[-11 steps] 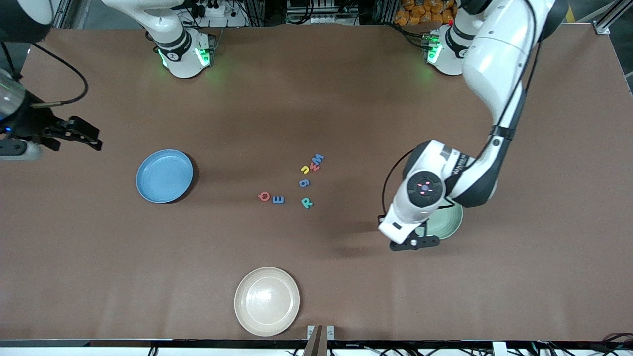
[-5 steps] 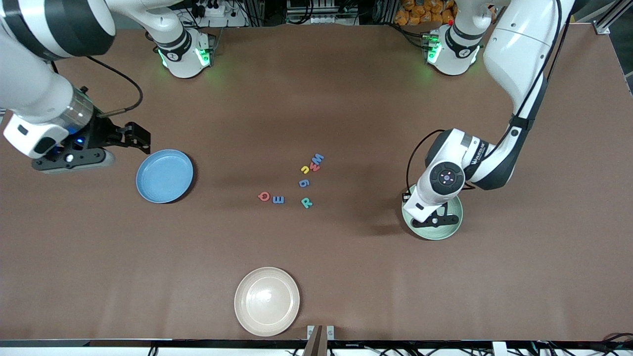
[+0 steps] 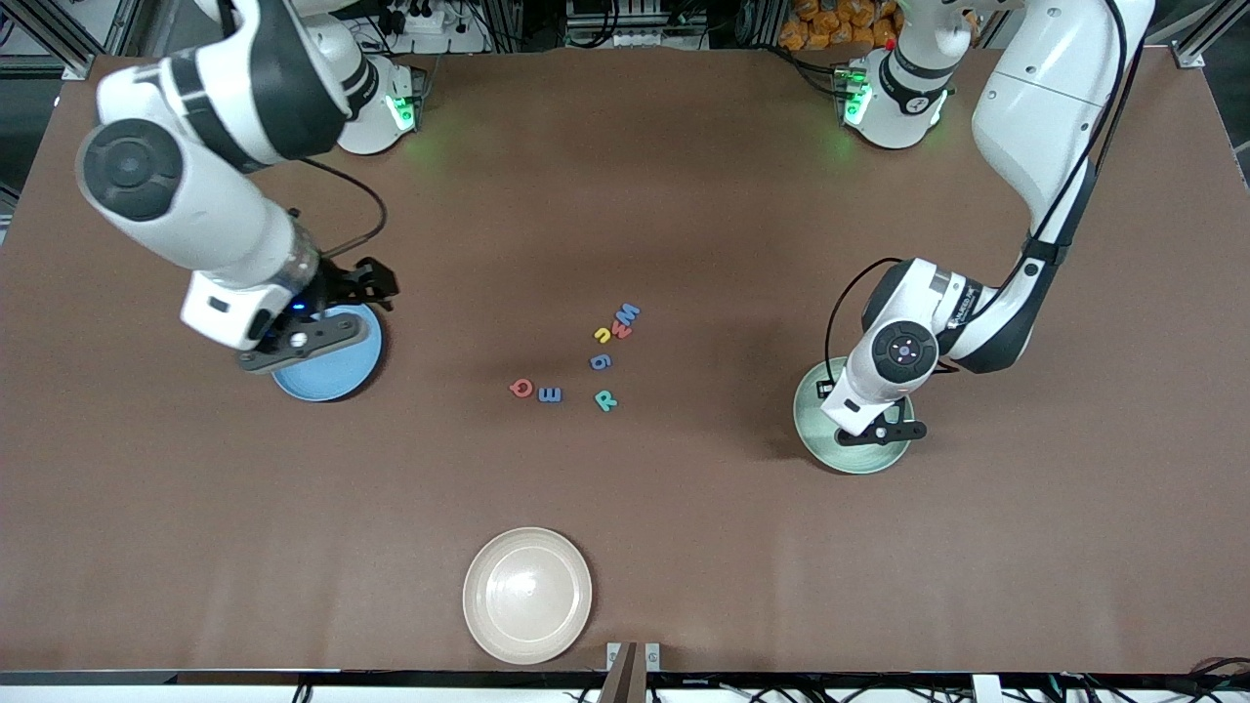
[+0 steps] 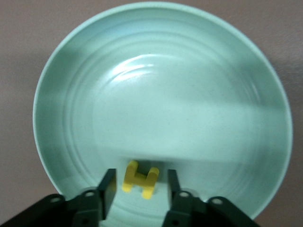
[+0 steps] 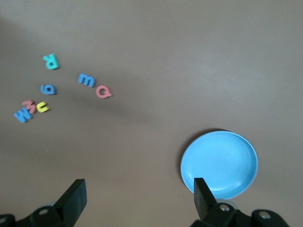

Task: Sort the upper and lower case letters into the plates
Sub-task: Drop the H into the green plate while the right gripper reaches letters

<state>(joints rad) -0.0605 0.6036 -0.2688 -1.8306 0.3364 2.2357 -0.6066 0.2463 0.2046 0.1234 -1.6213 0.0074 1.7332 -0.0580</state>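
Note:
My left gripper [image 3: 879, 433] [image 4: 140, 182] hangs low over the pale green plate [image 3: 859, 459] [image 4: 161, 90], toward the left arm's end of the table. Its fingers are open. A yellow letter H [image 4: 140, 178] sits between them over the plate's floor, with a gap on each side. Several loose letters [image 3: 603, 361] [image 5: 47, 90] in blue, red, yellow and teal lie in the middle of the table. My right gripper [image 3: 369, 280] [image 5: 138, 190] is open and empty, up beside the rim of the blue plate [image 3: 332, 376] [image 5: 220, 163].
A cream-white plate [image 3: 527, 596] sits by the table edge nearest the front camera. Both arm bases stand along the edge farthest from that camera. Bare brown tabletop [image 3: 684, 527] lies between the plates and the letters.
My left gripper moved in over the green plate and opened, so the yellow H now sits free between its fingers. The right arm swung in from the table's end to the blue plate.

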